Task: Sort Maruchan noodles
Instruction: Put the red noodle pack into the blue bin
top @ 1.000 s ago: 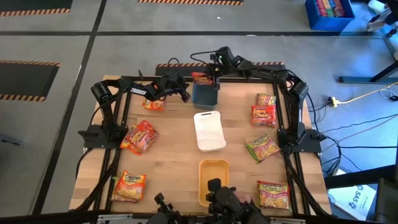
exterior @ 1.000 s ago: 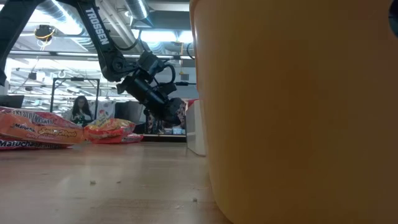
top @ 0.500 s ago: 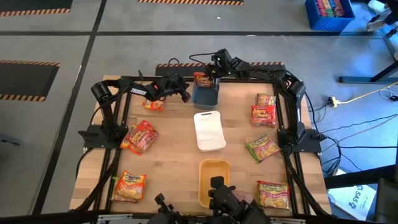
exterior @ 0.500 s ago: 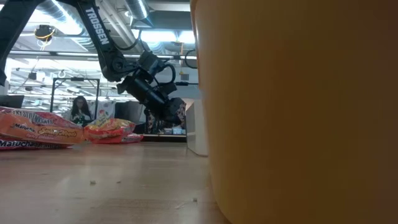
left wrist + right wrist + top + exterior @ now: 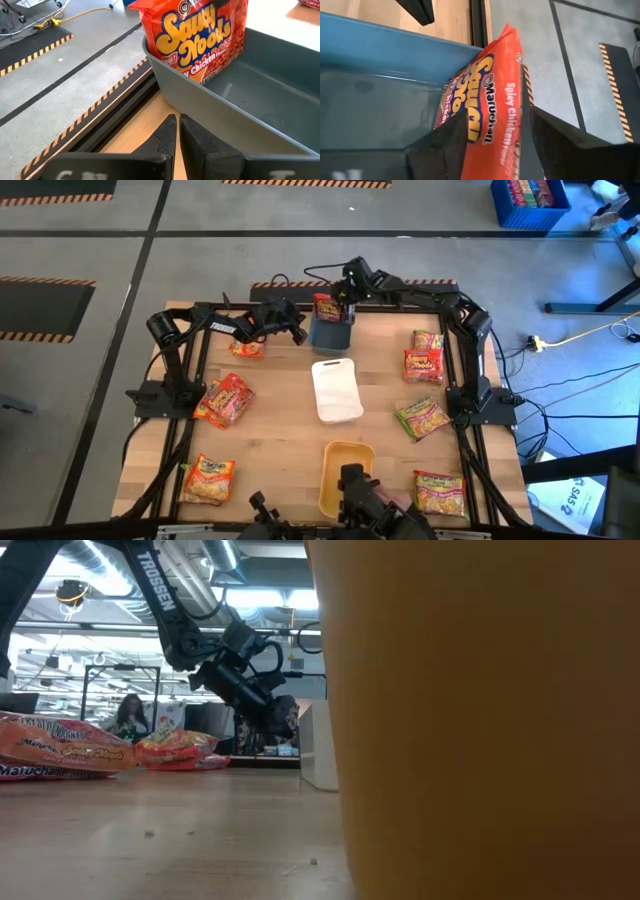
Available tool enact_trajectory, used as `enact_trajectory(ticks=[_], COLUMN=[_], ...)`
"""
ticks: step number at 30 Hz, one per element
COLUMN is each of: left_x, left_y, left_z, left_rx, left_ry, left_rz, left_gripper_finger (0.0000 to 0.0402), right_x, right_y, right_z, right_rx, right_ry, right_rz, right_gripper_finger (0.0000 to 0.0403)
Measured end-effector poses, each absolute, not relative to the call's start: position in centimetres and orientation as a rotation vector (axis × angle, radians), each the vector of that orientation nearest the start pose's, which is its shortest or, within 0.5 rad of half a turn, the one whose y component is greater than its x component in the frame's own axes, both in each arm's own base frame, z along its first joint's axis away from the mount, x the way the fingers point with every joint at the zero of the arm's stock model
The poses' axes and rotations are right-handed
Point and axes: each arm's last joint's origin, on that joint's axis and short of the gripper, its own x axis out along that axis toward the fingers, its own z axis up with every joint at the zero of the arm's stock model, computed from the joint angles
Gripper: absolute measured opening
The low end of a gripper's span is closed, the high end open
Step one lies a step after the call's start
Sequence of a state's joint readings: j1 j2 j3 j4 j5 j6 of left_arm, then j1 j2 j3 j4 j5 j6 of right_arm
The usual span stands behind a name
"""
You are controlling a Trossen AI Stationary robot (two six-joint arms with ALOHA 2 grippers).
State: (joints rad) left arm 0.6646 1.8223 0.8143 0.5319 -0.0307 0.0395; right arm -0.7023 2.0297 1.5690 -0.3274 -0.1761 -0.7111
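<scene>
Maruchan noodles mostly unsorted yet, judging by the spread. Across the wooden table (image 5: 280,430), three trays in a line down the middle: blue-grey tray (image 5: 331,335) at the far edge, white tray (image 5: 336,390) in the centre, orange-yellow tray (image 5: 345,470) at the near edge. White and orange-yellow trays bare of packets as far as the high view shows. Only one packet in a tray so far: the red Saucy Noods packet (image 5: 200,35), propped upright against the far wall of the blue-grey tray, its top above the rim. Everything else loose on the boards: a red heap (image 5: 225,400) on the left side, apparently two packets overlapping though hard to separate; an orange-yellow packet (image 5: 208,478) at the near left corner; a small orange packet (image 5: 246,348) under the left arm; on the right side a small packet (image 5: 428,340) just beside a red one (image 5: 424,364), then a green-and-red one (image 5: 422,418), then another (image 5: 440,492) at the near right corner. So roughly one placed, about eight to go. Right gripper (image 5: 495,112) over the far end of the blue-grey tray, jaws parted astride the red packet with a sliver of gap on one side; by the look not clamping, packet resting on the tray. Left gripper (image 5: 175,135) just outside the blue-grey tray's wall, jaws pressed together on nothing, waiting.
</scene>
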Motion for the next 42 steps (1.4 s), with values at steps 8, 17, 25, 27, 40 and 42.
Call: enact_trajectory(ticks=[8, 17, 25, 27, 40, 42], left_x=[27.1, 27.4, 26.3, 25.7, 23.5, 23.5], left_y=[20.5, 13.8, 5.6, 3.9, 0.7, 0.7], left_z=[16.9, 22.2, 22.3, 22.0, 19.7, 19.7], left_rx=[-0.082, -0.021, -0.043, -0.047, -0.098, -0.099], left_ry=[0.502, 0.508, 0.483, 0.442, 0.342, 0.336], left_rz=[0.646, 0.469, 0.228, 0.184, 0.081, 0.082], left_gripper_finger=[0.0016, 0.0016, 0.0016, 0.0016, 0.0016, 0.0016], right_x=[33.1, 28.2, 25.2, 24.1, 18.4, 17.7], right_y=[-24.8, -18.0, -10.5, -9.0, -12.2, -13.7], right_z=[28.1, 33.7, 33.9, 33.4, 28.7, 28.2], right_rx=[-0.236, 0.107, 0.267, 0.275, 0.353, 0.372], right_ry=[0.959, 1.077, 1.172, 1.197, 1.226, 1.252], right_rz=[-0.099, -0.158, -0.212, -0.235, -0.504, -0.523], right_gripper_finger=[0.0209, 0.0178, 0.0157, 0.0155, 0.0154, 0.0154])
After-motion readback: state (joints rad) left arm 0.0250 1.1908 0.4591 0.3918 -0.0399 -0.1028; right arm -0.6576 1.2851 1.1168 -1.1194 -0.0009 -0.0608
